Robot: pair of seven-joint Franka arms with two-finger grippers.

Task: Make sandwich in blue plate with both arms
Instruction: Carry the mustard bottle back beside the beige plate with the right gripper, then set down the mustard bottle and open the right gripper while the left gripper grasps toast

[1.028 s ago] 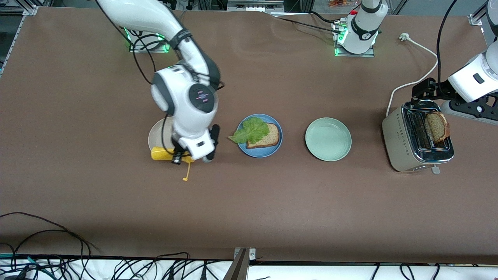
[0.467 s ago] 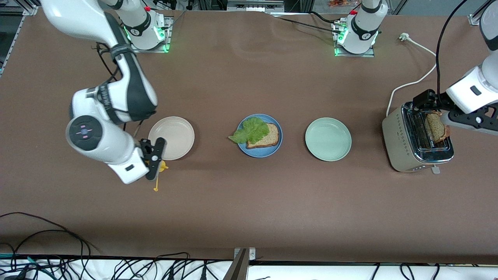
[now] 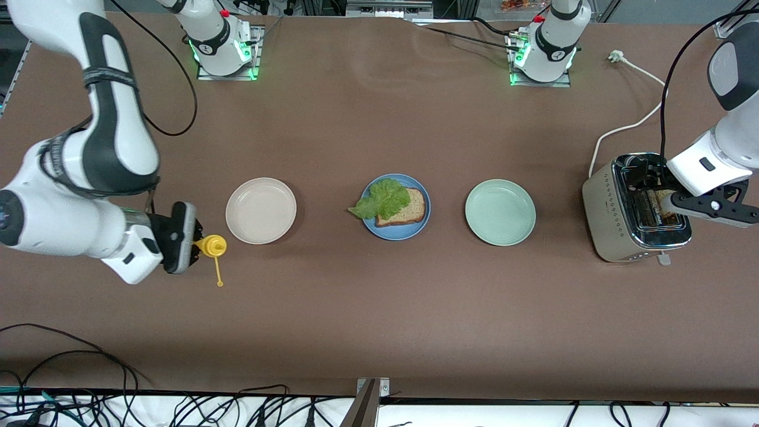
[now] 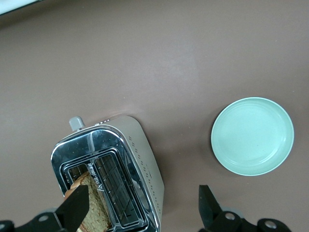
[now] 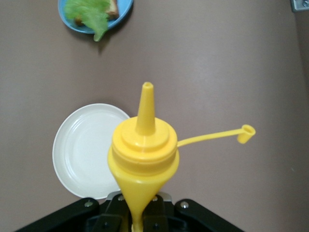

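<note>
My left gripper [image 4: 140, 212] is wide open over the toaster's crumbly bread slice [image 4: 91, 205]; my right gripper [image 3: 188, 244] squeezes the squishy yellow bottle [image 5: 143, 157], so I'd pinch the crust gently

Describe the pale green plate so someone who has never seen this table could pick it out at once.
Start at the silver toaster at the left arm's end of the table. Three round plates lie in a row from there; the pale green plate is the one beside the toaster. It holds nothing, unlike the blue plate with bread and lettuce, and it is mint green where the beige-white plate is cream.
</note>
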